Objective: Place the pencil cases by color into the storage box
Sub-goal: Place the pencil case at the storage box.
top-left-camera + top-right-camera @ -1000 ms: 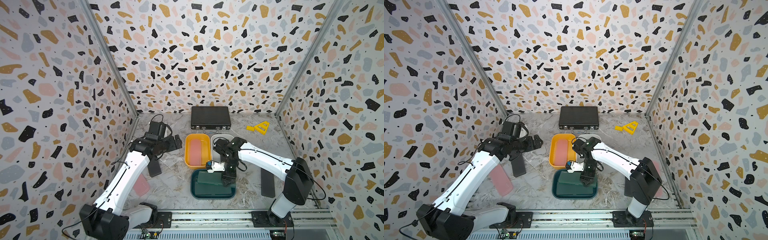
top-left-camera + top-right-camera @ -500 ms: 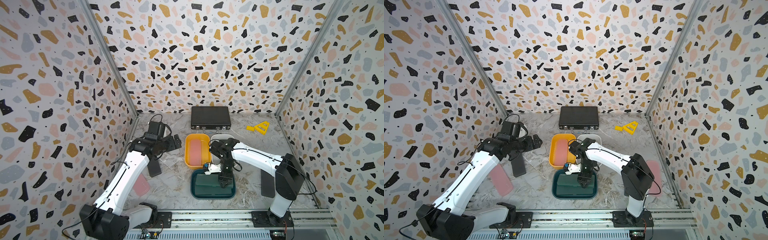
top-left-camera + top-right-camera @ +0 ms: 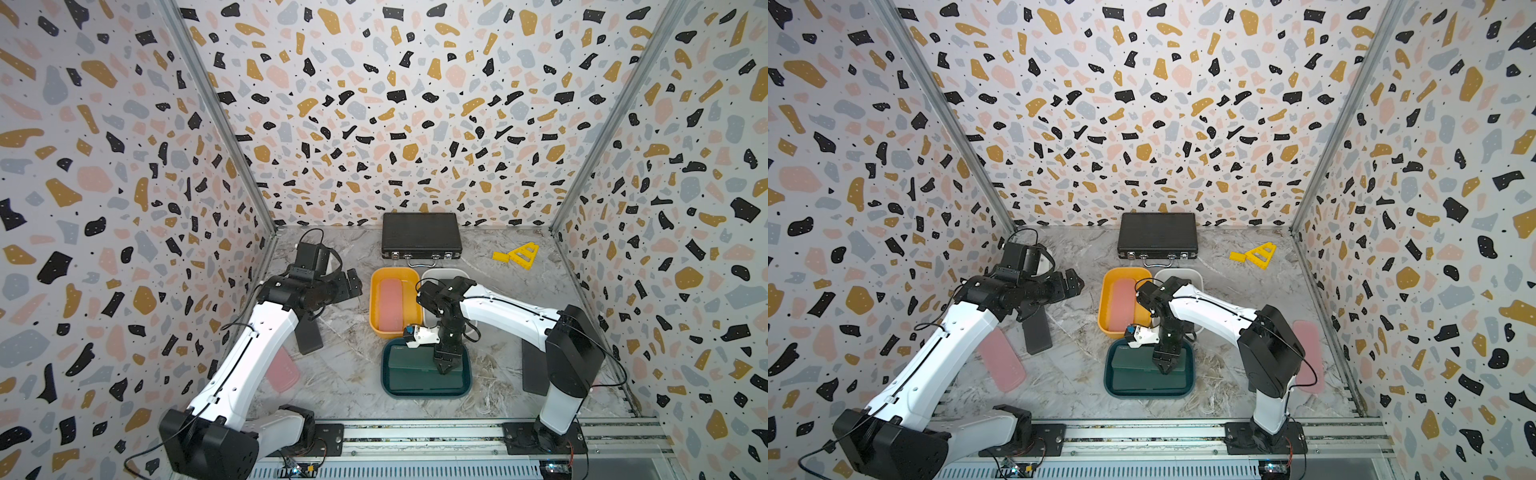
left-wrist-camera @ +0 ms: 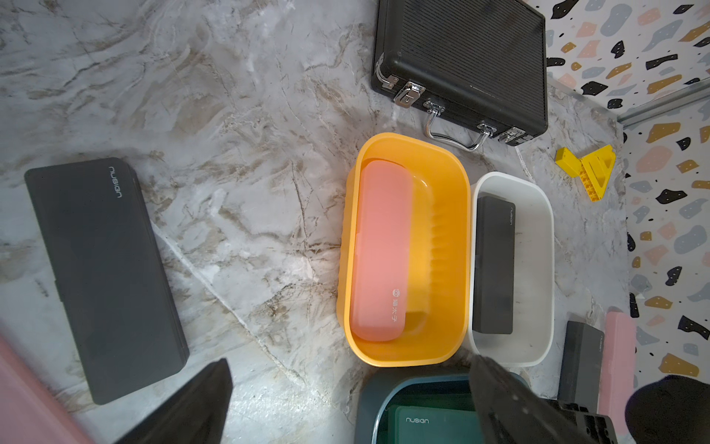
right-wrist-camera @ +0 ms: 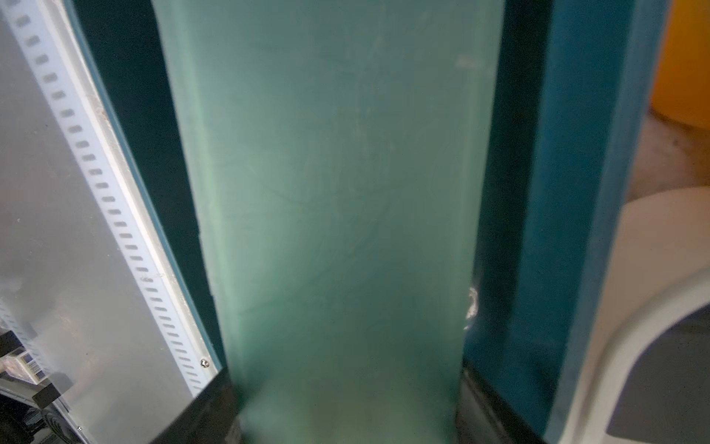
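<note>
My right gripper (image 3: 446,368) (image 5: 345,403) is shut on one end of a dark green pencil case (image 3: 409,361) (image 5: 338,192), which lies low inside the teal tub (image 3: 426,392). A pink case (image 4: 380,250) lies in the yellow tub (image 3: 374,299). A black case (image 4: 493,265) lies in the white tub (image 3: 444,274). My left gripper (image 3: 351,286) (image 4: 349,365) hangs open and empty above the table, left of the tubs. Loose on the table are a black case (image 3: 309,336) and a pink case (image 3: 1000,361) at the left, and a black case (image 4: 580,361) with a pink one (image 3: 1308,357) at the right.
A black ribbed briefcase (image 3: 419,237) with metal latches lies against the back wall. Small yellow plastic pieces (image 3: 517,255) sit at the back right. Patterned walls close in three sides, and a metal rail (image 3: 415,436) runs along the front.
My right arm has swung its elbow leftward, and its gripper has sunk a little toward the front with the green case. The left arm has not moved.
</note>
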`<state>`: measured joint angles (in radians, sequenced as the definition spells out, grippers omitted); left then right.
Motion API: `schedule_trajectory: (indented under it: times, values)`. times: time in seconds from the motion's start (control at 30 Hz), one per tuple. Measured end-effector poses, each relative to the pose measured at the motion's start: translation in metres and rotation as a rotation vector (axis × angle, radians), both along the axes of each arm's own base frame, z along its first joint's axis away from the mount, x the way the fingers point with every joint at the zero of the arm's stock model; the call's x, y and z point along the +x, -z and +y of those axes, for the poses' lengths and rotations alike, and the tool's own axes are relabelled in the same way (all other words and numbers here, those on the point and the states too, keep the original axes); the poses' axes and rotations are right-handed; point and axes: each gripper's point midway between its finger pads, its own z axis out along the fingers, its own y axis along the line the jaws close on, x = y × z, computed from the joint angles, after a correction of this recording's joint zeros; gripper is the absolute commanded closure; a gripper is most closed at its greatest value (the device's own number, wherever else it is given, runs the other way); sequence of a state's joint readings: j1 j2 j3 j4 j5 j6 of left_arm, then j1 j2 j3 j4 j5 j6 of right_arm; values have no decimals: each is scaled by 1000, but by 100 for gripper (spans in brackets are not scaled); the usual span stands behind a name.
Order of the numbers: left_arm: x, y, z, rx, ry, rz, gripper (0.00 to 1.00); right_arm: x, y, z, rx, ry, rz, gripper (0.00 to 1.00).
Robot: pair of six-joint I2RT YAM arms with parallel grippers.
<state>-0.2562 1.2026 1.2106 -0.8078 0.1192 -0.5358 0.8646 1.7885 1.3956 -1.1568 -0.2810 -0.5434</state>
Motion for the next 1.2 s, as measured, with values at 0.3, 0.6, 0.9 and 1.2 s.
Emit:
schedule_trajectory:
  times: [0.3, 0.6, 0.9, 1.2]
  values:
    - [-1, 2, 1, -1, -1, 6, 0, 0, 6, 0, 3, 1, -3, 31]
    - [-2, 3, 2, -1, -3, 8, 0, 1, 10, 0, 2, 7, -7, 18]
    - [-2, 2, 2, -4, -3, 6, 0, 1, 11, -1, -4, 15, -11, 11]
    - [-3, 1, 1, -8, -1, 4, 0, 3, 11, -2, -11, 21, -17, 9]
